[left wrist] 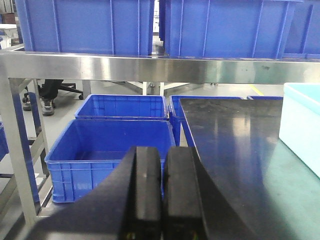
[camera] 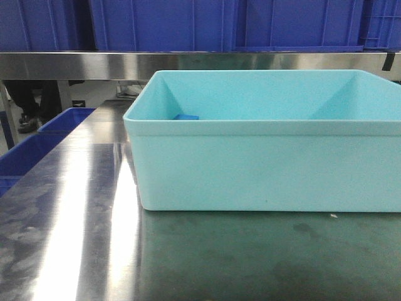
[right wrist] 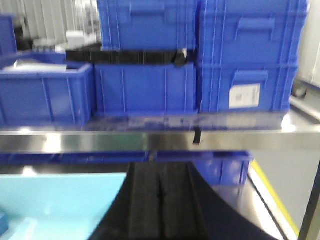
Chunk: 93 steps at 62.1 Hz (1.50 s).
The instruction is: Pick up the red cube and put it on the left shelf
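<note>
- While the left gripper [left wrist: 162, 200] fills the bottom of its wrist view, its two black fingers [left wrist: 145, 200] stand pressed together with only a thin seam between them and nothing pinched.
- Right gripper [right wrist: 159, 200]: likewise pressed together, the pads meeting along a dark centre line, holding nothing.
- No view shows the red cube, so I cannot tell where it lies.
- Left shelf [left wrist: 150, 67]: stainless-steel racking whose flat front rail runs across the left wrist view, with a steel upright [left wrist: 17, 150] at the left edge.
- Large royal-blue ribbed crates [left wrist: 85, 25] stand side by side on the tier above that rail.
- Several open blue floor crates [left wrist: 110, 150] sit below the rail, two of them one behind the other, just beside the edge of the tabletop [left wrist: 235, 150].
- A pale turquoise tub [camera: 263, 163] rests on the steel tabletop, nearest the front camera; its corner also shows at the right edge of the left wrist view.
- Inside the tub, against the far left corner, a small blue object [camera: 186, 116] peeks over the near rim; most of it is hidden.
- Behind the tub a steel rail [camera: 81, 64] crosses the front view, with blue crates above it.
- In the right wrist view, stacked blue crates stand on a steel tier; one carries a white label [right wrist: 244, 96], and a black band [right wrist: 125, 56] runs across another.
- A shoe [left wrist: 47, 106] and a chair base show on the floor beyond the racking.
</note>
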Tool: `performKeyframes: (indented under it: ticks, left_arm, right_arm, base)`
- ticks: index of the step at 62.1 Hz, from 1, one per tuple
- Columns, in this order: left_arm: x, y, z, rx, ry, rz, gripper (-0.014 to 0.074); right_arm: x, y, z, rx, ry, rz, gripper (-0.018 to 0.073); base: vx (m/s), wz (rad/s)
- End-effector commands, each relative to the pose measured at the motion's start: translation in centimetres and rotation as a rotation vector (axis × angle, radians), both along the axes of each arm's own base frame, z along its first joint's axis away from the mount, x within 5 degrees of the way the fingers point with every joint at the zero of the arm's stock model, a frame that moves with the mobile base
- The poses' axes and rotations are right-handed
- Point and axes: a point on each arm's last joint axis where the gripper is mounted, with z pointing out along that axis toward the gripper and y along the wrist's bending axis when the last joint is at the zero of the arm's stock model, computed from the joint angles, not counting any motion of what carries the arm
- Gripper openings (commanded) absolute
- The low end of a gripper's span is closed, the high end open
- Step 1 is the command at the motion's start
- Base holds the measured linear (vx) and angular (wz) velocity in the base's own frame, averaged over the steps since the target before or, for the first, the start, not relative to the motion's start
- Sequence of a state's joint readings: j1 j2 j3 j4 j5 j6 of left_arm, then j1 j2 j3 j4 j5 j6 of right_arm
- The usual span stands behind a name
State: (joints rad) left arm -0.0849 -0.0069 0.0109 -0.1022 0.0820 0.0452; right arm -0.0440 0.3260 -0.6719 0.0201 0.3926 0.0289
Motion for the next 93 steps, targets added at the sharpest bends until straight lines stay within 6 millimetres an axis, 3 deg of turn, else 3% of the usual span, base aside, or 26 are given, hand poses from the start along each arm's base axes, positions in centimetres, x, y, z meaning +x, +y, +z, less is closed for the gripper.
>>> performKeyframes:
  ticks: [1, 11, 20, 33, 43, 50, 59, 68, 76, 93]
  left_arm:
    - [0.0, 0.1, 0.1, -0.013, -0.075, 0.003, 0.0102]
    - [0.0, 0.1, 0.1, -0.013, -0.075, 0.003, 0.0101]
    - [0.0, 0.1, 0.1, -0.013, -0.075, 0.003, 0.0102]
    - [0.0, 0.1, 0.1, -0.013, -0.075, 0.003, 0.0102]
    - [0.0, 0.1, 0.1, -0.013, -0.075, 0.003, 0.0101]
    - [0.0, 0.1, 0.1, -0.013, -0.075, 0.003, 0.0102]
    - [0.0, 0.1, 0.1, -0.013, -0.075, 0.003, 0.0101]
    - [0.0, 0.1, 0.1, -0.013, -0.075, 0.003, 0.0101]
    - [0.0, 0.1, 0.1, -0.013, -0.075, 0.003, 0.0102]
    - [0.0, 0.1, 0.1, -0.013, -0.075, 0.003, 0.0101]
  right_arm:
    - [1.0, 0.2, 4.0, -0.007, 0.018, 0.044, 0.0053]
    - [4.2, 1.8, 7.5, 0.003, 0.145, 0.210, 0.0053]
    - [8.5, 4.5, 8.0, -0.029, 0.325, 0.348, 0.0053]
    - [15.0, 10.1, 5.2, -0.086, 0.563, 0.490, 0.0055]
    - [19.3, 12.9, 2.0, -0.086, 0.734, 0.487, 0.0063]
    - [21.7, 14.1, 0.3, -0.084, 0.812, 0.474, 0.0175]
    - [23.2, 14.8, -0.7, -0.076, 0.850, 0.463, 0.0383]
    - [24.0, 14.9, -1.4, -0.082, 0.872, 0.448, 0.0517]
    - [24.7, 14.2, -2.6, -0.028, 0.952, 0.377, 0.0559]
    - [26.8, 13.8, -5.9, -0.034, 1.069, 0.291, 0.0560]
  base:
    - [0.00, 0.00]
    - [0.00, 0.00]
    - [0.00, 0.00]
    - [0.00, 0.00]
    - [0.00, 0.00]
    - [0.00, 0.00]
    - [0.00, 0.00]
    - [0.00, 0.00]
    - [0.00, 0.00]
    - [0.00, 0.00]
